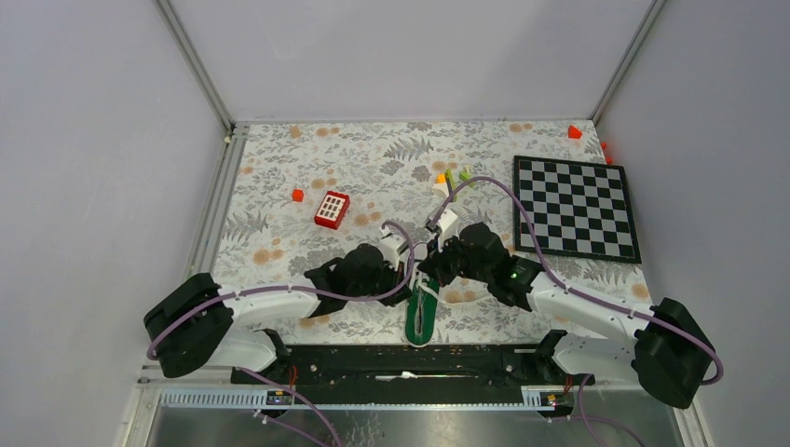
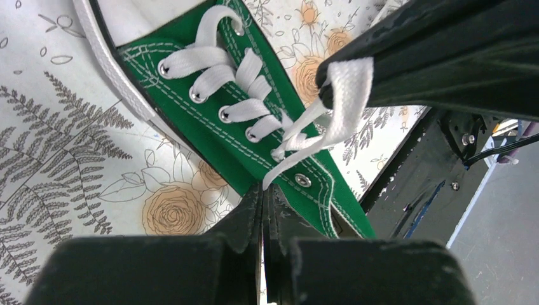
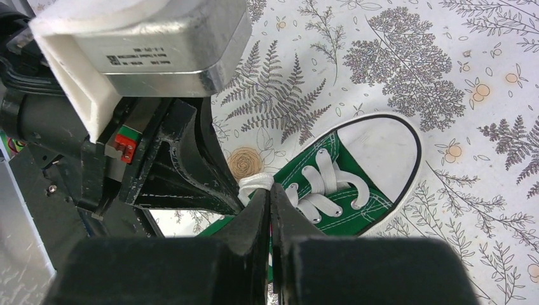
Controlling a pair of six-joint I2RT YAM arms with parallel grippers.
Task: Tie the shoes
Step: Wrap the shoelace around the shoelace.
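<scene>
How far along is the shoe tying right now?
Done: white laces run through the eyelets of the green sneaker. In hand: the left hand and right hand are both shut, each apparently pinching a lace strand. Left: no finished knot or bow shows yet.

The label (image 3: 136, 58) on the silver housing (image 3: 191, 38) is too small to read.

A: Where does the top view sit?
B: High above and behind both arm bases, facing down on the whole counter (image 1: 373, 158), from far off.
A: And the 2 wrist views?
B: Each rides behind its own claw, left claw (image 2: 262, 190) and right claw (image 3: 269, 194), very near. All 3 share the green sneaker (image 1: 421, 321); both wrist views share its white laces (image 2: 210, 57).
</scene>
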